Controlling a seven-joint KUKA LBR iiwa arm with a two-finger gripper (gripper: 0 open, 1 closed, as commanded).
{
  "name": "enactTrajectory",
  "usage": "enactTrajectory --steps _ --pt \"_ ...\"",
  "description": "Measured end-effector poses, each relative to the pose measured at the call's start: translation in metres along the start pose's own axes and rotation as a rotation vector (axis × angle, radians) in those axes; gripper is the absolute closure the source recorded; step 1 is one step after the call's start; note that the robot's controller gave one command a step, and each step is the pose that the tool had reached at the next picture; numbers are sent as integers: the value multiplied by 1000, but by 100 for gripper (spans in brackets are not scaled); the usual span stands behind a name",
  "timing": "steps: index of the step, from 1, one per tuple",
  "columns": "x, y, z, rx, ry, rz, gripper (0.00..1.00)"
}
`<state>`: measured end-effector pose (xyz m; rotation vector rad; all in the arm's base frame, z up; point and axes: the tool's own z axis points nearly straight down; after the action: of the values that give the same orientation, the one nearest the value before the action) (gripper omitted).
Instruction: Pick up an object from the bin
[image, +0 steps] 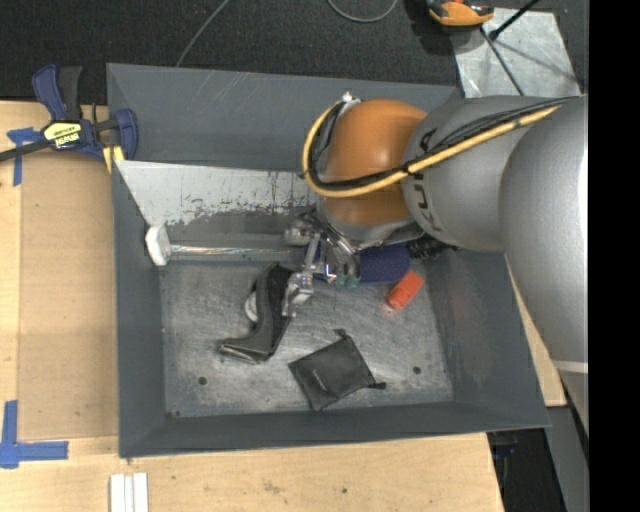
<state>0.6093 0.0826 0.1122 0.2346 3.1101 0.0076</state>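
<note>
Blk bent piece (265, 322), glossy and L-ish w/ a narrow shaft and short foot, lies flat on the bin (200, 310) floor approx mid-left, shaft slanting up-right w/ its top end right at the gripper (303, 283), foot pointing left, apart from a flat blk pouch (336, 370) at front.

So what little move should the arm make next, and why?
Probably lower a little: the end effector hangs at the upper end of the black curved thing in the bin's middle, nearer than the orange cylinder or flat black pouch. Whether it grips yet, I cannot tell.
</note>
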Motion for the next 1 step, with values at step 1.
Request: enactTrajectory --steps 1 --pt "32 42 -28 4 16 119 0"
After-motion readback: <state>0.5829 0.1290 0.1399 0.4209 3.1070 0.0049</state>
